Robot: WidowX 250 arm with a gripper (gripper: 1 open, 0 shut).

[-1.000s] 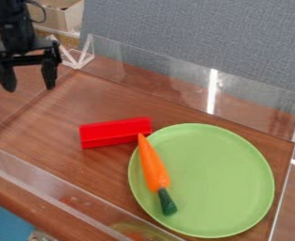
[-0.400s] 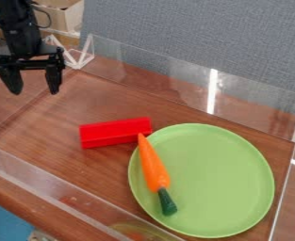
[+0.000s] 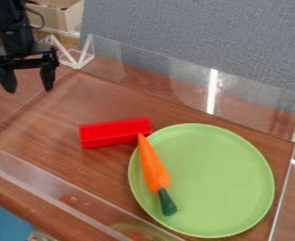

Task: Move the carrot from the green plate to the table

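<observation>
One carrot (image 3: 155,172) on green plate (image 3: 219,179), well apart from spread jaws.

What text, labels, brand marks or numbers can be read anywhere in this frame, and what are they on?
No readable text in this view.
The carrot, green plate, red block and table carry no markings.
The gripper is dark, with no legible label.
The boxes behind the clear wall are too blurred to tell whether they bear any print.
</observation>
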